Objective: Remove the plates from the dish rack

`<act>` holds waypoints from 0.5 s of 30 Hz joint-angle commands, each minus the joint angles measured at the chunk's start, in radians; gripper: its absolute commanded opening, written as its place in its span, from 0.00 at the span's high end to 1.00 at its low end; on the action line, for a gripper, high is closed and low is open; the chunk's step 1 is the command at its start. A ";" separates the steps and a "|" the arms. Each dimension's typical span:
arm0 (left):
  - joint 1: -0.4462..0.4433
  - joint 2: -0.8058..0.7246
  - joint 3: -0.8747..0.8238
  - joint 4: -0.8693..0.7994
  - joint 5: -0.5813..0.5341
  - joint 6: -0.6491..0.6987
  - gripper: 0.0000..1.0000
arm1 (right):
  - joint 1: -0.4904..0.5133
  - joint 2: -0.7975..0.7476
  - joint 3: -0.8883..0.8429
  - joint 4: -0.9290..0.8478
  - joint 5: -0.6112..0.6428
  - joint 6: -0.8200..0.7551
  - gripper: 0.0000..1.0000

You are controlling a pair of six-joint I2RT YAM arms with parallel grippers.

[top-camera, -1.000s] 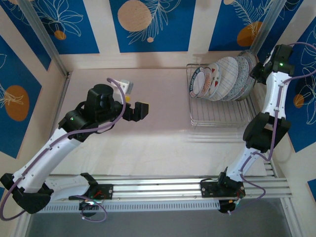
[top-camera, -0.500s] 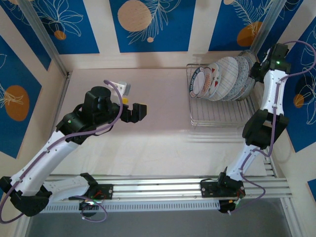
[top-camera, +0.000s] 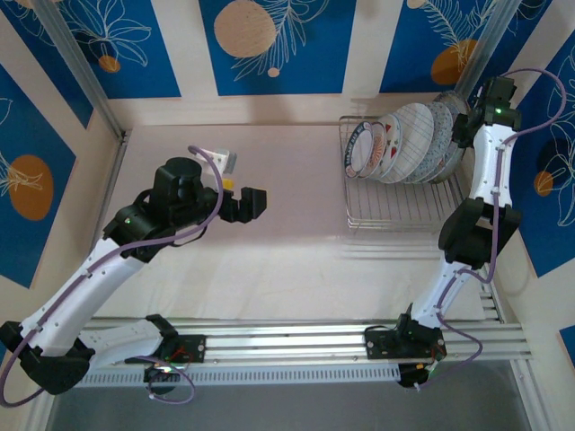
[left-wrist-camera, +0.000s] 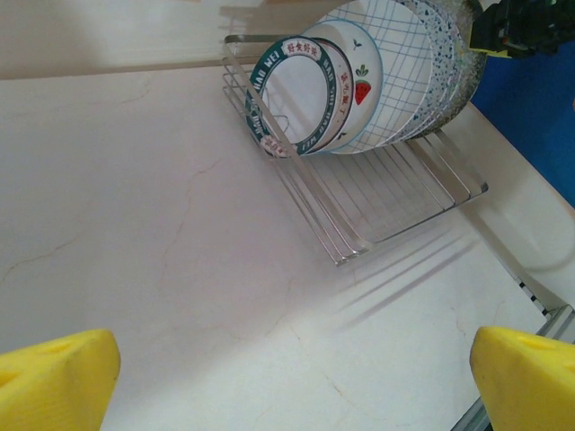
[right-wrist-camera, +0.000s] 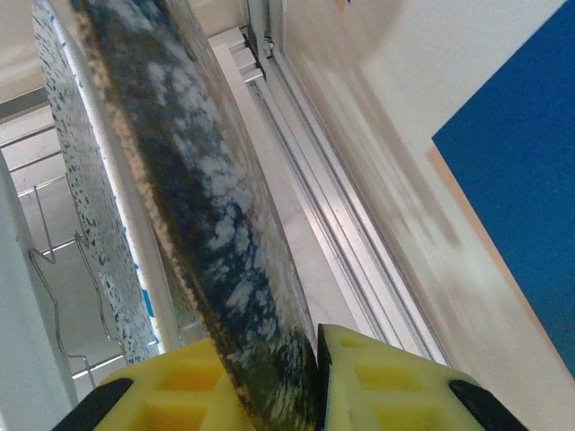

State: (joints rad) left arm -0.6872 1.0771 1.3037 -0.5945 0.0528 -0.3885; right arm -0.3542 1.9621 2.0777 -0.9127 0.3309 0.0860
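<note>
A: What has just changed?
B: The right gripper (right-wrist-camera: pixel 278 382) has narrowed its jaws onto the rim of the dark speckled plate (right-wrist-camera: pixel 207 206), the rightmost one in the dish rack (top-camera: pixel 395 214) at the far right.
A: And the left gripper (top-camera: pixel 254 202)?
B: It's wide open and empty, well left of the rack. I'd say a re-grip comes next, as no plate is out yet.

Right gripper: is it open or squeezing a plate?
Shut: the right gripper presses its yellow fingers on both faces of the dark speckled plate.
</note>
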 commanded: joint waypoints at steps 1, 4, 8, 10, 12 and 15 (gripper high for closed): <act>0.015 -0.024 -0.016 0.034 0.024 -0.021 0.00 | -0.006 0.017 0.036 0.056 0.019 -0.035 0.75; 0.019 -0.026 -0.021 0.037 0.028 -0.025 0.00 | -0.011 0.023 0.039 0.060 0.015 -0.053 0.75; 0.026 -0.025 -0.021 0.040 0.033 -0.024 0.00 | -0.022 0.033 0.054 0.058 0.011 -0.065 0.75; 0.029 -0.026 -0.024 0.044 0.035 -0.026 0.00 | -0.029 0.034 0.063 0.058 0.000 -0.072 0.75; 0.031 -0.029 -0.030 0.050 0.036 -0.030 0.00 | -0.032 0.034 0.065 0.055 -0.003 -0.075 0.75; 0.034 -0.035 -0.043 0.062 0.041 -0.036 0.00 | -0.033 0.037 0.065 0.054 -0.011 -0.086 0.74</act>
State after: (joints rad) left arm -0.6674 1.0687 1.2747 -0.5648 0.0715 -0.4099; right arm -0.3622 1.9865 2.1021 -0.8948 0.3103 0.0193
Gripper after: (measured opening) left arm 0.997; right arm 0.262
